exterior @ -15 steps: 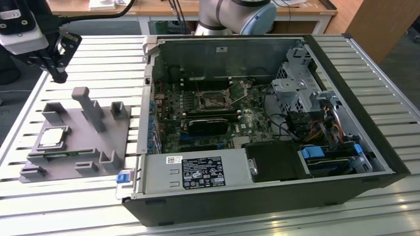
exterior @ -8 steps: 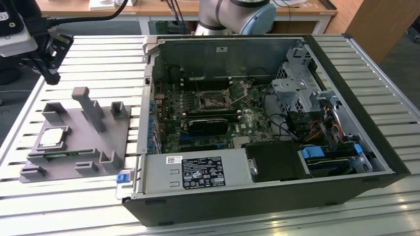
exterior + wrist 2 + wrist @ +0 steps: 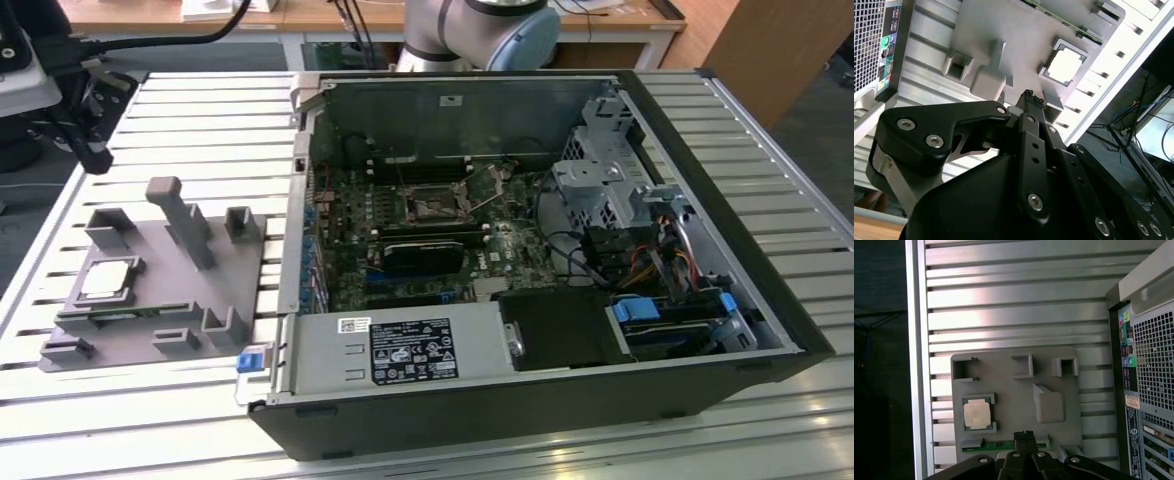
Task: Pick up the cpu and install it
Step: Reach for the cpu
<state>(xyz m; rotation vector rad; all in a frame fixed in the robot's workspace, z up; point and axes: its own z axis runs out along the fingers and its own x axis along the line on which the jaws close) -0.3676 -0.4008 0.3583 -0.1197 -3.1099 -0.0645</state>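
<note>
One open computer case (image 3: pixel 561 410) is laid on its side on the slatted metal bench (image 3: pixel 694 445). Its nearest part is taken up by a grey power supply box (image 3: pixel 400 350). At the exterior view's left, just beside the case, a grey holder plate (image 3: pixel 147 310) is set flat on the bench. The cpu (image 3: pixel 107 278) is seated in a square pocket of this plate with its silver top turned up, on the side of the plate away from the case. A tall upright post (image 3: pixel 180 215) is seen on the farther part of the plate.

In the first wrist view the tool (image 3: pixel 1025 436) is seen above one edge of the plate, close to a green strip (image 3: pixel 1004 445) that is lodged in a slot there. Its two fingers are brought together at the tips and nothing is held between them. The cpu is not touched by the tool; some bare plate lies between the tips and the chip, and this is also shown in the second wrist view.

Farther in, inside the case, the green motherboard (image 3: pixel 354 250) is exposed. A black rectangular block (image 3: pixel 420 258) is seen on it, and just beyond this block the dark, metal-framed socket (image 3: pixel 430 207) is placed. Behind the case, at the far edge of the bench, the pale arm base (image 3: pixel 481 30) is seen.
</note>
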